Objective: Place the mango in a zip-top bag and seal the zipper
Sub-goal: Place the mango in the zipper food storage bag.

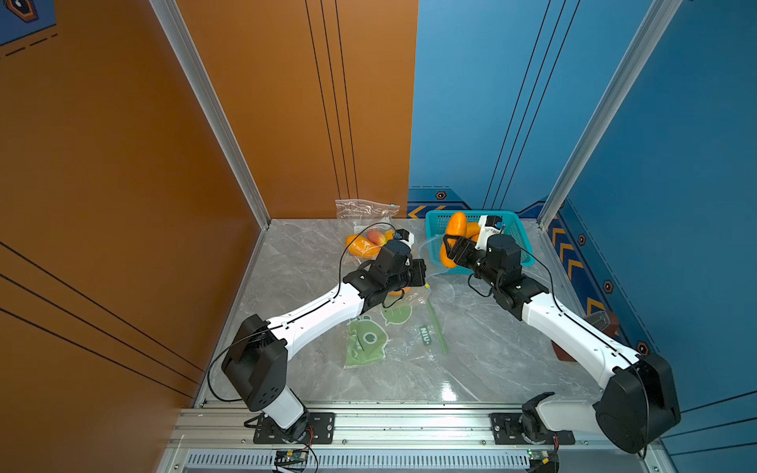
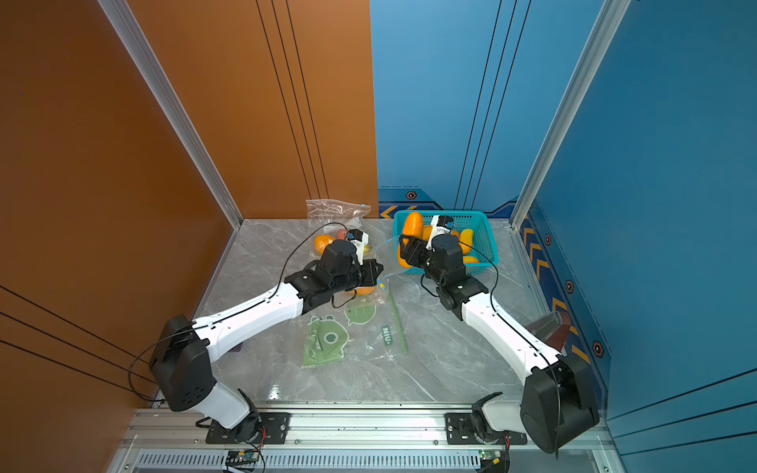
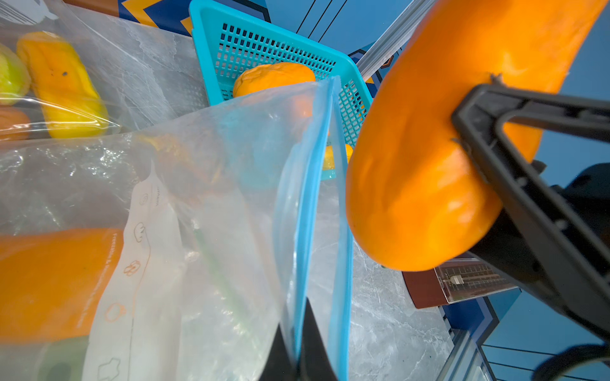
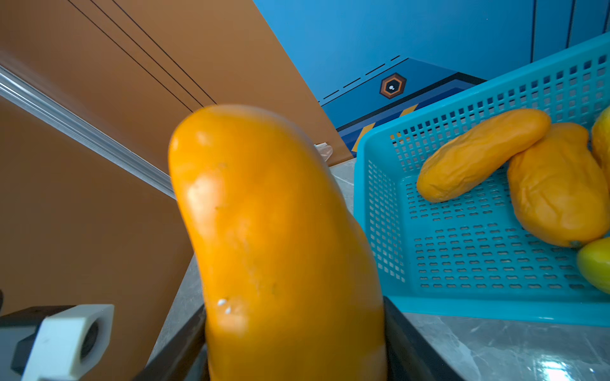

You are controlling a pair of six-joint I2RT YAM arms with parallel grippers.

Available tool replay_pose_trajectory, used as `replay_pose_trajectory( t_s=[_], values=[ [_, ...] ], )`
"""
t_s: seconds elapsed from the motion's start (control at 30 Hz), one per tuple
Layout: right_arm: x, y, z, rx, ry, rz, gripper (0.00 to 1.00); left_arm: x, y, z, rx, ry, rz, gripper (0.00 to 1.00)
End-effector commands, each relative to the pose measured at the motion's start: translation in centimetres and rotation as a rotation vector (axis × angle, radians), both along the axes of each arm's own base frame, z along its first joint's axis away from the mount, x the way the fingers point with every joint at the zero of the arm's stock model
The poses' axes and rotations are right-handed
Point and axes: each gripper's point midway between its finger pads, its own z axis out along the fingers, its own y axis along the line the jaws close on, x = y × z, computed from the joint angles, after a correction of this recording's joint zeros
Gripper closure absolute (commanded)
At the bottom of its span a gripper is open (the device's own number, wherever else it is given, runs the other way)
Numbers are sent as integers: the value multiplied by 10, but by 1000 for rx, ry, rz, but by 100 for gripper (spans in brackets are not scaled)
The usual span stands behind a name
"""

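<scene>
**Orange mango gripped beside a gaping bag**

In both top views, the right gripper (image 1: 450, 247) clamps the mango (image 1: 456, 224) at the teal basket's (image 1: 520, 229) 9 o'clock rim. The left gripper (image 1: 420, 273) sits at the mango's 8 o'clock.

Left wrist: closed fingertips (image 3: 313, 343) pinch the zip-top bag's (image 3: 231, 198) blue zipper edge. Its mouth gapes, with the mango just beside it.

Right wrist: jaws flank the mango, and other mangoes (image 4: 478, 155) lie in the basket.
</scene>
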Motion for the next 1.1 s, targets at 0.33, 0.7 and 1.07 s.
replay_pose_trajectory(
  t_s=[0.33, 0.7, 1.07],
  values=[
    [2, 35, 4, -48, -143, -5, 82, -7, -3, 24, -39, -33, -27, 100],
    [6, 40, -24, -103, -100, -10, 57, -4, 1, 35, -50, -51, -6, 100],
    [6, 40, -21, -135, -112, -13, 29, -1, 2, 40, -56, -59, -4, 100]
  ],
)
